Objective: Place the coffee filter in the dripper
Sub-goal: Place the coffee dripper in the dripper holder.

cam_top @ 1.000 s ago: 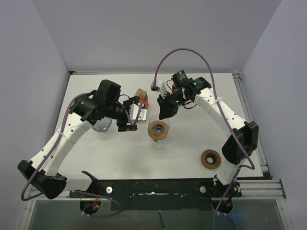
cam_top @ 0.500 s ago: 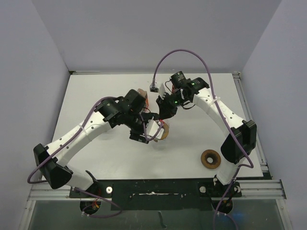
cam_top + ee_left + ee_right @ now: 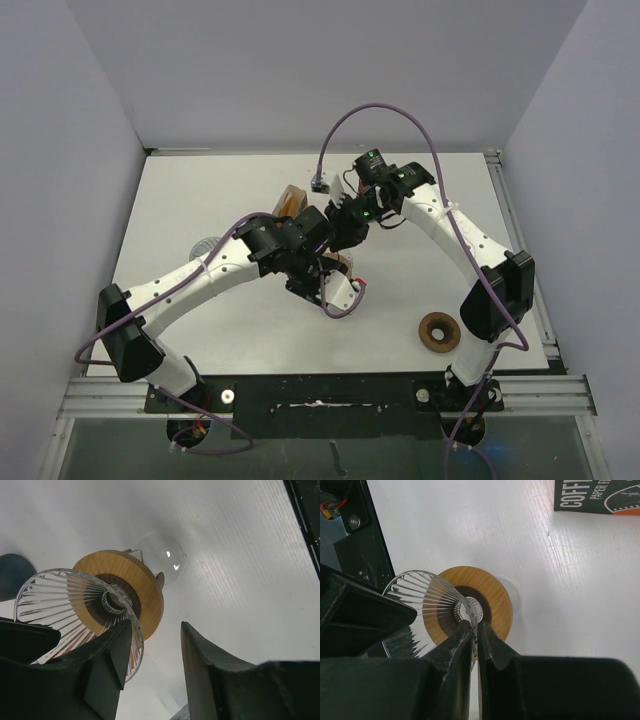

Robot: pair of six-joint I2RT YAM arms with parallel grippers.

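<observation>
The dripper (image 3: 341, 264), a ribbed glass cone (image 3: 60, 595) with a wooden collar (image 3: 137, 587), sits on a clear glass vessel (image 3: 161, 554) at mid-table. My right gripper (image 3: 476, 627) is shut on the cone's thin glass wall (image 3: 422, 600), coming from the far side (image 3: 345, 232). My left gripper (image 3: 155, 647) stands open low beside the cone. Its left finger (image 3: 117, 652) overlaps the rim, its right finger (image 3: 200, 660) is clear of the glass, and the rim's edge shows between them. From above this gripper (image 3: 325, 280) covers the dripper. No loose coffee filter shows in any view.
A coffee filter box (image 3: 597, 495) lies on the table beyond the dripper, brown from above (image 3: 292, 200). A second glass cone (image 3: 208, 246) stands at the left. A spare wooden ring (image 3: 439, 332) lies front right. The left arm (image 3: 355, 620) crowds the dripper's near side.
My left arm has swung right from beside the filter box to the dripper, and its jaws have narrowed. The right gripper has held its grip in place.
</observation>
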